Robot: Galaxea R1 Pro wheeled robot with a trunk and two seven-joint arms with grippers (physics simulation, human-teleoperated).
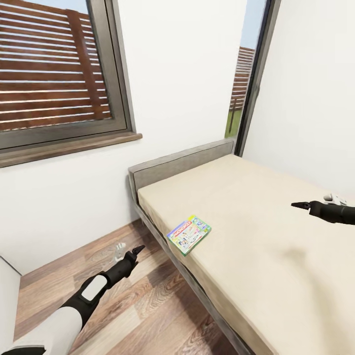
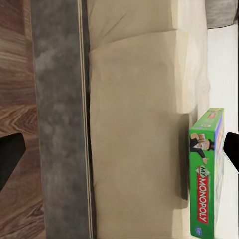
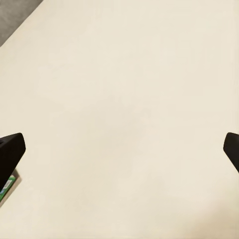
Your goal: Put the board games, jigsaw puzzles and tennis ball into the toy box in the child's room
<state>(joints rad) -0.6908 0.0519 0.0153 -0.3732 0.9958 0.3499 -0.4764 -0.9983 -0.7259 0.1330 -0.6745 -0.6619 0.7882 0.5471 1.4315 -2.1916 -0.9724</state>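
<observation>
Green-edged Monopoly board game [image 1: 189, 234] flat on bed [image 1: 276, 217], near its edge

Bright, even daylight; soft shadow on bed [image 1: 296, 256]; render slightly soft, wide-angle tilt at edges.

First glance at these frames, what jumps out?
The colourful green-edged board game lies flat on the beige mattress, close to the edge facing the wood floor. The left gripper hangs over the floor beside the bed, the right gripper hovers over bare mattress, and both are open and empty. Behind the bed, a large window shows a brown slatted fence.
</observation>
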